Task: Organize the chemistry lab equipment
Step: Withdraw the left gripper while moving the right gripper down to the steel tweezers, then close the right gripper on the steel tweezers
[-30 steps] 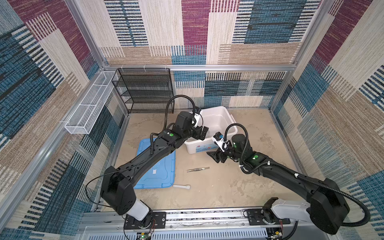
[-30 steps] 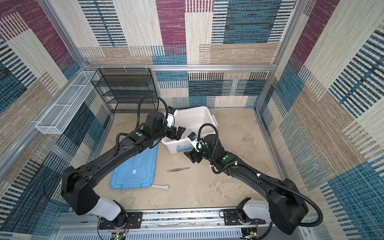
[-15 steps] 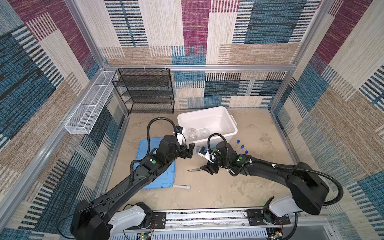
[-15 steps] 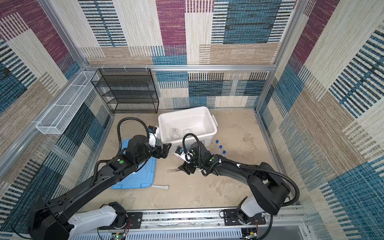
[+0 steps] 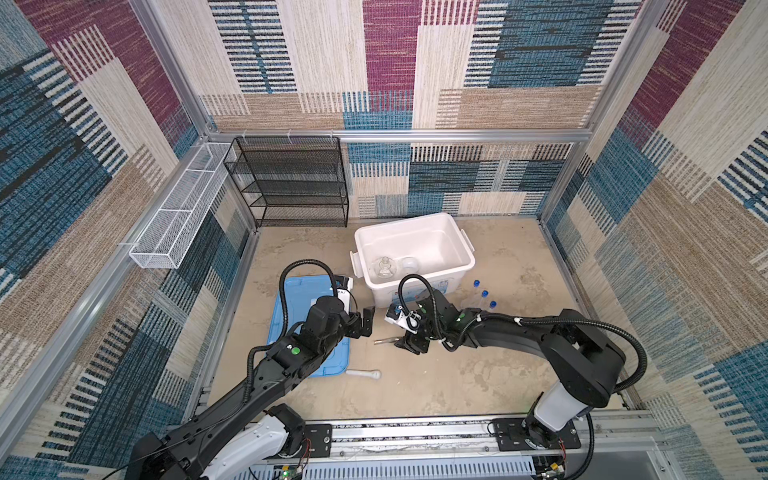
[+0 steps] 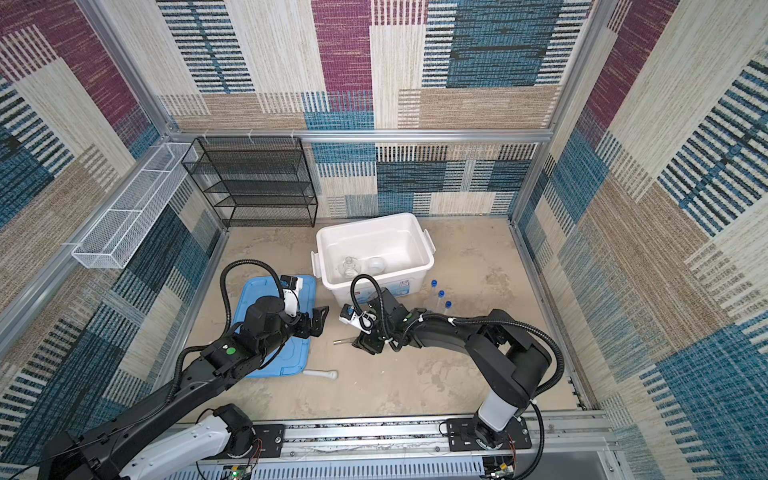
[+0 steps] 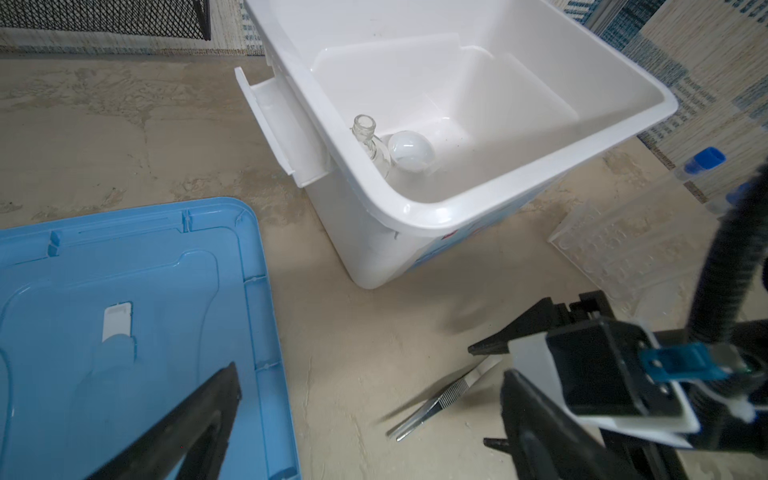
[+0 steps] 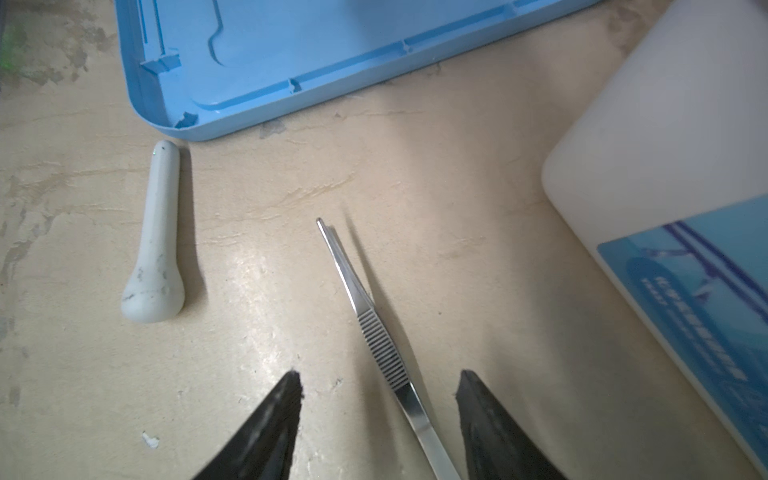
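The blue label [image 8: 706, 299] on the bin [image 8: 665, 124] looks unreadable.

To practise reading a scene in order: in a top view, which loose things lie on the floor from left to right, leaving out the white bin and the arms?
blue lid → pestle → tweezers → blue-capped test tubes

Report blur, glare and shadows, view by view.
Right wrist view: tweezers sharp, casting a dark shadow, with glare on the floor beside them; white bin soft. Left wrist view: right gripper blurred. Both top views: evenly lit, sharp.
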Tool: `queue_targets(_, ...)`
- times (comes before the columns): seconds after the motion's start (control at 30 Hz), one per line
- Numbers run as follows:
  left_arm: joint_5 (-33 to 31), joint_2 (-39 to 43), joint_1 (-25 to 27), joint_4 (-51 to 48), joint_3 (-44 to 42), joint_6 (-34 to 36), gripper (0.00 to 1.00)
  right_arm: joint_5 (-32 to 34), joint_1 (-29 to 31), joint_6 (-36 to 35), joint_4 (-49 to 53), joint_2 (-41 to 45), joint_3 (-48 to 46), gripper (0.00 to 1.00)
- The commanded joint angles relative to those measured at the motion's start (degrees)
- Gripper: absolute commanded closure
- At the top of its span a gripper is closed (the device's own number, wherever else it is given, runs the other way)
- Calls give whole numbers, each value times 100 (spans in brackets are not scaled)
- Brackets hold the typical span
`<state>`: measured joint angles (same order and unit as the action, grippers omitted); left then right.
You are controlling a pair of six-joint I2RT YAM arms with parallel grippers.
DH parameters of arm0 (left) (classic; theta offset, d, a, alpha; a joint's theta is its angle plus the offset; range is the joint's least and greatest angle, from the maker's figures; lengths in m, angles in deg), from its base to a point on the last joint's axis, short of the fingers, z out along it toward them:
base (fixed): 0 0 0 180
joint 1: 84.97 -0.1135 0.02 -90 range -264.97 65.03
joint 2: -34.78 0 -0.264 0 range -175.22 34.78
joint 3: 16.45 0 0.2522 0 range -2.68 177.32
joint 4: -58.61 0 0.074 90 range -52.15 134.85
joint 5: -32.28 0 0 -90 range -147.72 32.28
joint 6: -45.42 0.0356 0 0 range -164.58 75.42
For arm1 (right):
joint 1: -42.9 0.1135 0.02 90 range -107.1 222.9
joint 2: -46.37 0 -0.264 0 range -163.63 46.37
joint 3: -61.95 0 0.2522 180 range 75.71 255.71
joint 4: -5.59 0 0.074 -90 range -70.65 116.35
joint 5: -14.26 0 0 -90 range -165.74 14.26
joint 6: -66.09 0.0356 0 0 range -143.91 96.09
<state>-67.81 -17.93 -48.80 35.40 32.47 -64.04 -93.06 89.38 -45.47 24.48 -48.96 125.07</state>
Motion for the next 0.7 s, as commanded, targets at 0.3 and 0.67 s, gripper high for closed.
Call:
queue_targets(0.3, 15, 378, 5, -175, -430, -522, 0, 477, 133, -173, 173, -414, 169, 45)
queue_targets(0.67, 37, 283, 3, -152, -492, -635, 0, 820, 205, -201, 273, -679, 318, 56)
